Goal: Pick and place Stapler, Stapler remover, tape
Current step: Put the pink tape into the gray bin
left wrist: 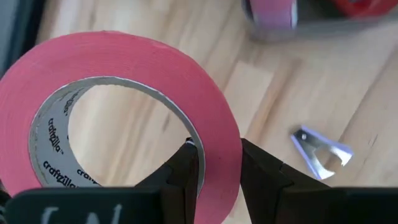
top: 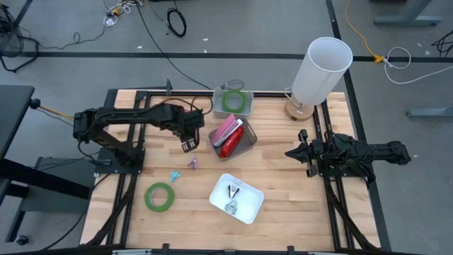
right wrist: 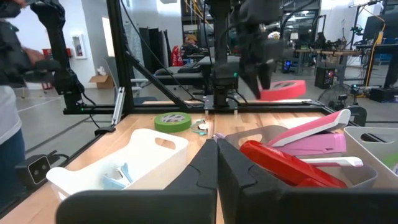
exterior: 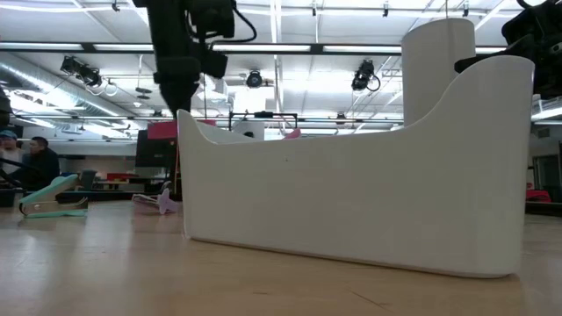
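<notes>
**Pink tape in the left gripper, bins just to its right**

High view: your left gripper (top: 189, 145) hangs over the table mid-left; the grey bin (top: 249, 144) with staplers sits just right of it, and the clear bin (top: 216, 99) with a green tape roll (top: 233, 101) is farther back-right. The right gripper (top: 294, 152) waits at the right edge, fingers closed, empty.

Low view: a white tray (exterior: 351, 202) close up.

Left wrist view: the fingers (left wrist: 186, 168) pinch the pink tape roll (left wrist: 118, 68) through its wall, one inside the hole and one outside.

Right wrist view: the pink roll is off the table, its flat face roughly level. The left arm is nearer both bins; the move likely goes rightward.
</notes>
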Motion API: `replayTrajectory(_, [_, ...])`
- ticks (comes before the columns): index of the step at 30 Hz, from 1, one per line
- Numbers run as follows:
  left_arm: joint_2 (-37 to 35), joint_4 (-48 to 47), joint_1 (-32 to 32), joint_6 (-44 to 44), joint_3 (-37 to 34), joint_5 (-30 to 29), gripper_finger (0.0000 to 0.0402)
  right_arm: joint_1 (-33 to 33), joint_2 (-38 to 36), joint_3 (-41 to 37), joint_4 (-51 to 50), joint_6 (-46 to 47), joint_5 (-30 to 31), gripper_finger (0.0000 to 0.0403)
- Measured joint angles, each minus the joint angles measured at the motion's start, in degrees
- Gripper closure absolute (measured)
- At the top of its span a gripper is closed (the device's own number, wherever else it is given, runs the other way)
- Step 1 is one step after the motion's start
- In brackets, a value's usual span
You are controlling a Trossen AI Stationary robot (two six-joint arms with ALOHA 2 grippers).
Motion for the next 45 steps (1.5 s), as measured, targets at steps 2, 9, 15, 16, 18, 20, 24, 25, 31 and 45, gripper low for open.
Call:
replayTrajectory(2, [-0.07, -0.11, 1.13, 2.56, 2.15, 0.0, 0.0301, 0.0, 0.0, 0.01, -0.02, -0.01, -0.01, 0.0401])
replayTrajectory(9, [-0.09, 4.91, 5.65, 16.48, 8.91, 0.01, 0.0301, 0.02, 0.0, -0.01, 0.0, 0.01, -0.01, 0.0401])
replayTrajectory(15, [-0.09, 13.32, 8.15, 25.85, 10.78, 2.26, 0.0301, 0.0, 0.0, -0.01, 0.0, -0.01, 0.01, 0.0401])
replayTrajectory(16, [-0.09, 14.69, 8.48, 26.47, 10.78, 2.5, 0.0301, 0.02, 0.0, -0.01, 0.0, -0.01, 0.01, 0.0401])
replayTrajectory(18, [-0.09, 16.68, 9.05, 26.79, 10.78, 2.61, 0.0301, 0.02, 0.0, 0.01, 0.0, -0.01, 0.01, 0.0401])
replayTrajectory(20, [-0.09, 18.78, 9.73, 26.82, 10.78, 2.64, 0.0301, 0.01, 0.0, 0.0, 0.0, 0.01, -0.01, 0.0401])
replayTrajectory(24, [0.06, 22.86, 10.95, 29.44, 10.78, 3.18, 0.0301, 0.02, 0.0, 0.0, 0.0, -0.01, 0.01, 0.0401])
replayTrajectory(25, [0.17, 24.05, 11.25, 29.98, 10.78, 3.86, 0.0301, 0.01, 0.0, 0.01, 0.0, -0.01, 0.01, 0.0401])
replayTrajectory(31, [2.92, 30.39, 13.14, 30.44, 10.74, 8.08, 0.0301, 0.0, 0.0, -0.01, 0.0, 0.01, 0.0, 0.0401])
replayTrajectory(45, [13.26, 38.48, 16.48, 33.26, 10.72, 10.77, 0.0301, 0.0, 0.0, 0.01, 0.0, 0.01, 0.01, 0.0401])
